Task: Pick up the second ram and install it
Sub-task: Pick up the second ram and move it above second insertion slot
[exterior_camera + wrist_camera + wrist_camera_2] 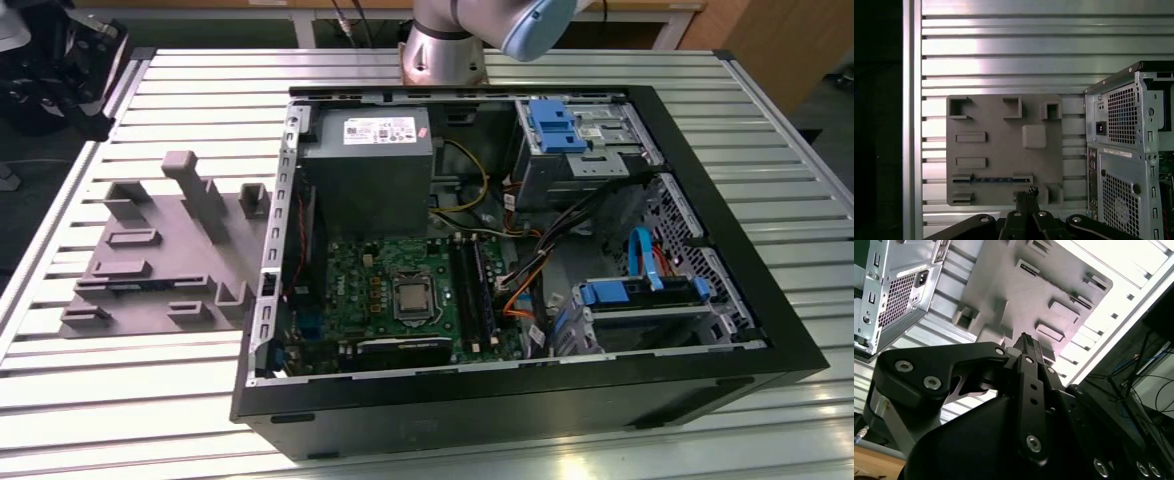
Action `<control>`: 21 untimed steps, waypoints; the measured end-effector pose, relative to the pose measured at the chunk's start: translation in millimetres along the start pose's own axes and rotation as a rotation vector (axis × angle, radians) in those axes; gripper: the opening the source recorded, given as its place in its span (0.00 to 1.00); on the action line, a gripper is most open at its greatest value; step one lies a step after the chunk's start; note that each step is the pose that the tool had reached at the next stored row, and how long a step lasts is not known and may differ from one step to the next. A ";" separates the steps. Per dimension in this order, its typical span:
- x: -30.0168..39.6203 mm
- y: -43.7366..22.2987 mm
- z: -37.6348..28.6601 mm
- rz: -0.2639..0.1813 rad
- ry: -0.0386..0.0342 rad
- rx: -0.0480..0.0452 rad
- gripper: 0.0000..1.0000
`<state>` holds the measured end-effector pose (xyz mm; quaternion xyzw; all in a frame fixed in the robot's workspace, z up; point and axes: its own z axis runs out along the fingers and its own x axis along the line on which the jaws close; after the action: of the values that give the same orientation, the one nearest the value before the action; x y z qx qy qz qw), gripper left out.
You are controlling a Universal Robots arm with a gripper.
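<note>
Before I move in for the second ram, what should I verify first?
1. Second ram lying in its fixture tray slot: ok.
2. Gripper above the tray's edge, clear of the ram: ok.
3. Computer case open, motherboard slots exposed: ok.
4. A free slot for this ram: cannot tell.
5. Cables clear of the slots: cannot tell; they run close beside.

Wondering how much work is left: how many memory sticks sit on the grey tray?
1. A dark blue memory stick sits in a slot near one edge of the grey tray. The tray's raised blocks might hide another.
</note>
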<state>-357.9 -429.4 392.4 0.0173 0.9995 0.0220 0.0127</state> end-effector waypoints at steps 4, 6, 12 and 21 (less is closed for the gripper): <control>0.3 0.0 0.0 -0.044 0.0021 -0.0011 0.11; 0.5 -0.1 0.0 -0.070 0.0032 -0.0017 0.11; 0.7 -0.1 0.0 -0.105 0.0047 -0.0025 0.11; 0.7 -0.1 0.0 -0.105 0.0047 -0.0025 0.11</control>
<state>-358.6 -429.4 392.4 -0.0351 0.9991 0.0226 0.0114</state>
